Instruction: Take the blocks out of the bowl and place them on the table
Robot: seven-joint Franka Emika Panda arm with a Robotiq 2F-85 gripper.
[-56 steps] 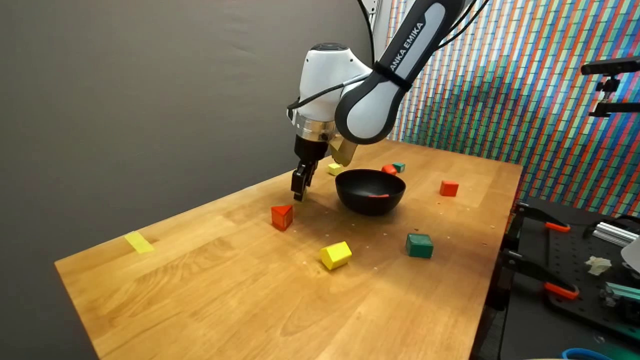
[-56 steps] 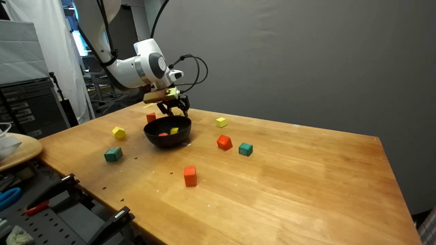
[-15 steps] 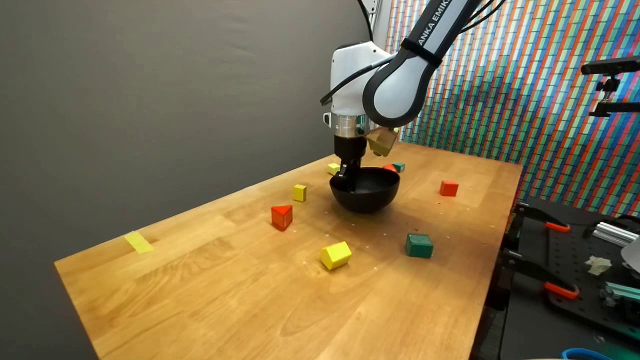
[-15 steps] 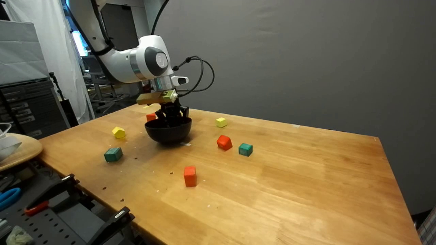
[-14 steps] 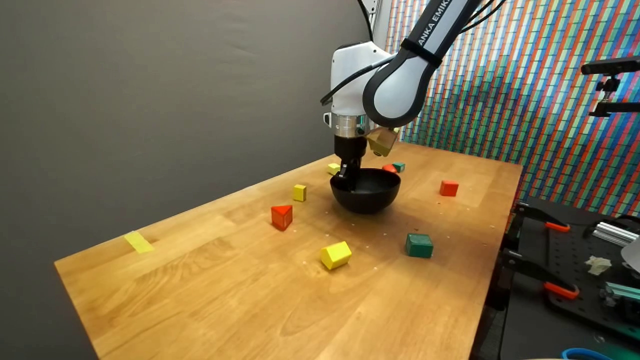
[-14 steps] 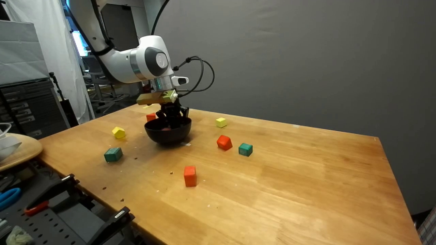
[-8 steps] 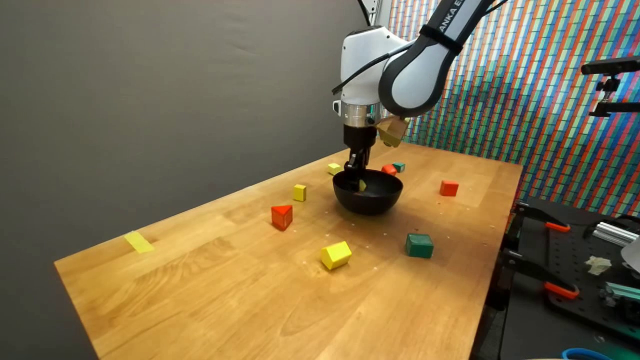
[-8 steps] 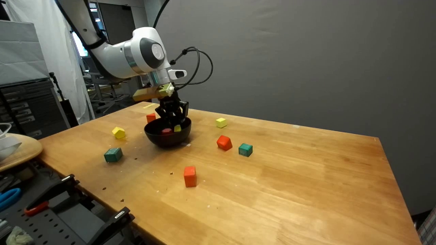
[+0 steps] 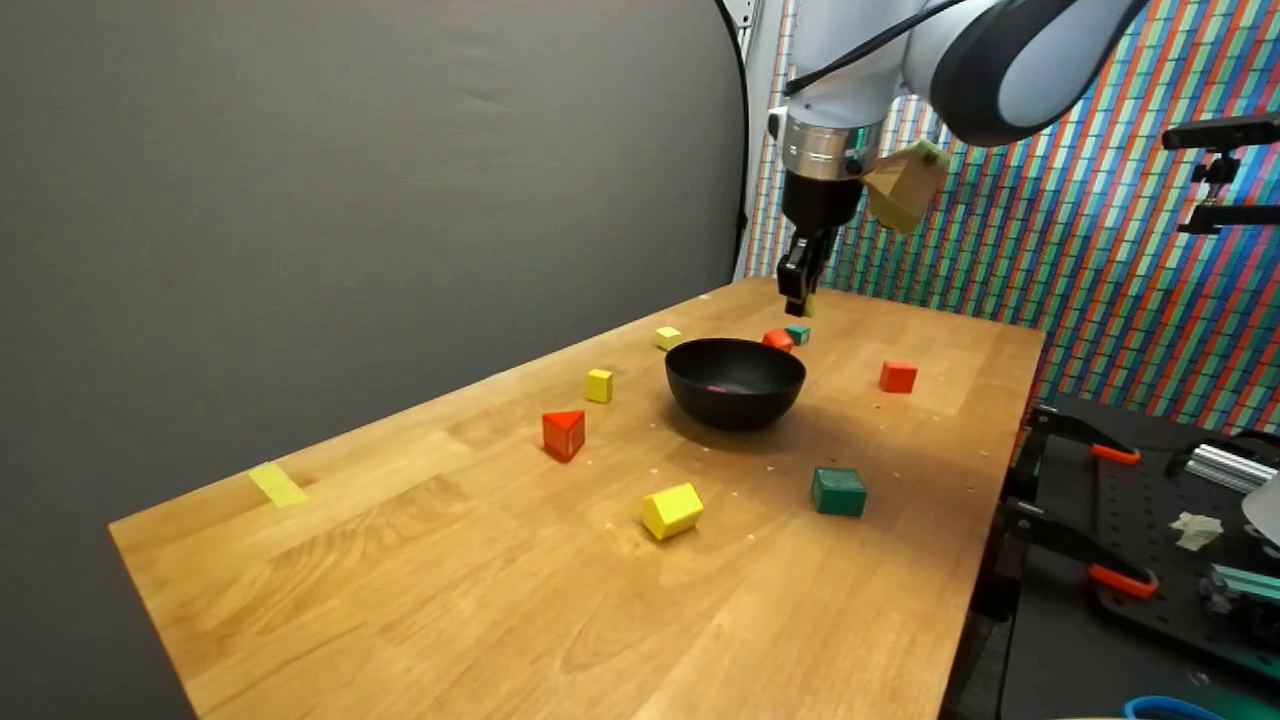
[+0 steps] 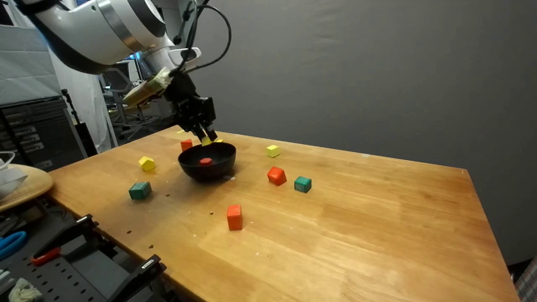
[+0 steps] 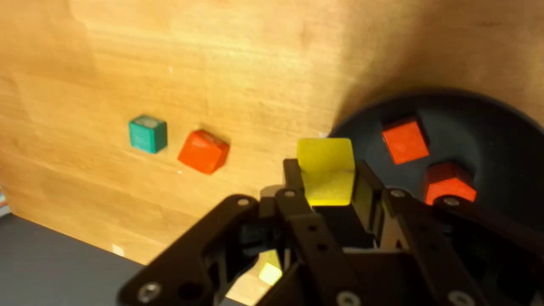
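My gripper is shut on a yellow block, pinched between both fingertips. In both exterior views the gripper hangs above the table, and the held yellow block pokes out below its fingers. The black bowl stands upright beneath and to one side. Inside the bowl, the wrist view shows two red blocks, a square-faced red block and a five-sided red block. Only one red block shows in the bowl from outside. The wood-grain table bears several loose blocks.
Around the bowl lie a red triangular block, yellow blocks, a green block and a small yellow block. Farther along are a red block, a teal block and an orange-red block. Clamps grip beside the table edge.
The gripper has risen out of the bowl with the yellow block and moved sideways past the rim. Earlier still, it was at the small yellow block now standing beside the bowl.
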